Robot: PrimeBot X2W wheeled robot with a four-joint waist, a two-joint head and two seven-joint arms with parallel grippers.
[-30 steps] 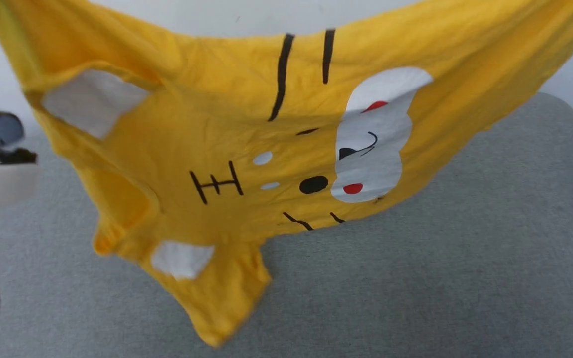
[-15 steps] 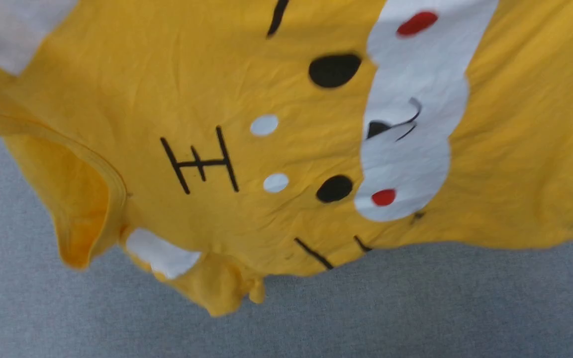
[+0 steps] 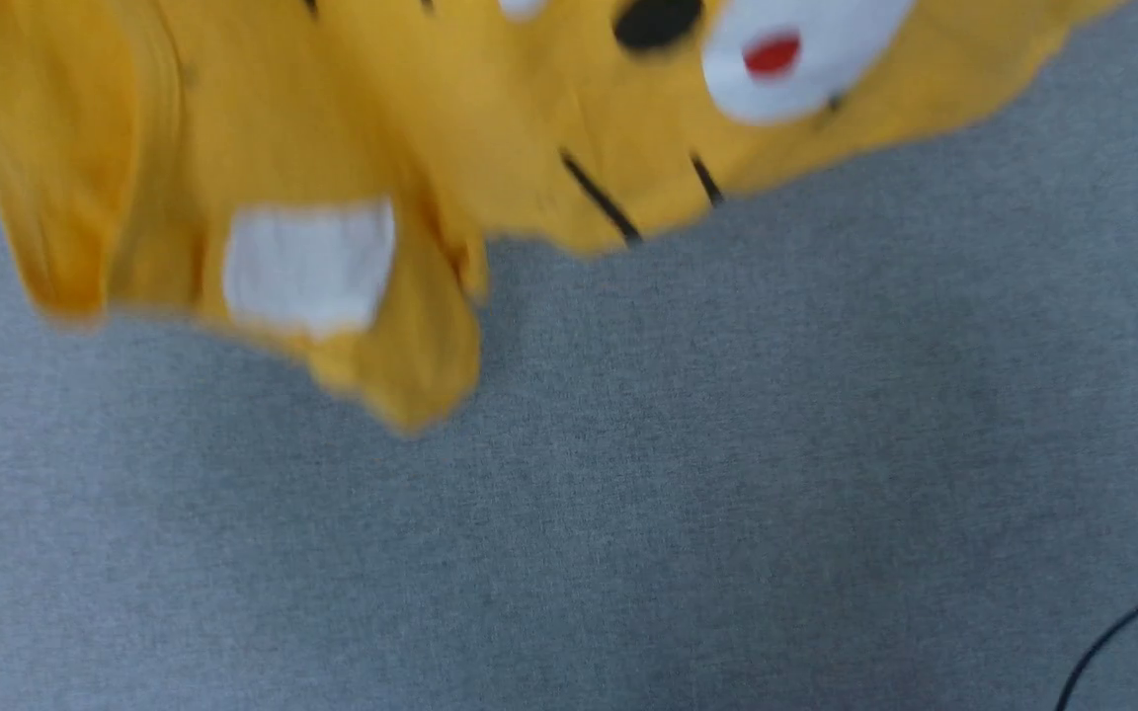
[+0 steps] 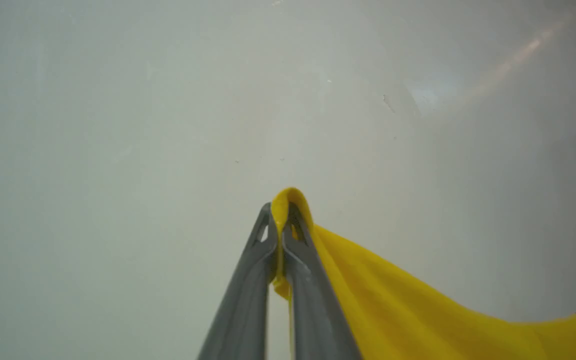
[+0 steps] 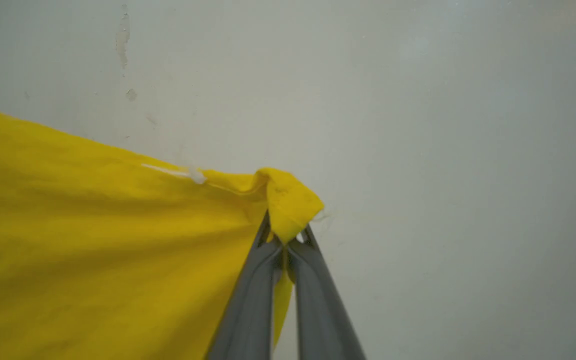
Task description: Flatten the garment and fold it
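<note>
Both the left pincer (image 4: 280, 220) and right pincer (image 5: 284, 239) clamp the bright yellow thin cotton T-shirt (image 3: 332, 118), which hangs stretched between and below them.

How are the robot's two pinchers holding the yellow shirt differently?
The left gripper pinches a thin loop of the garment; the right gripper pinches a thicker, folded corner. Cloth trails rightward from the left gripper in its wrist view, leftward from the right gripper in its own. Both are shut on it.
</note>
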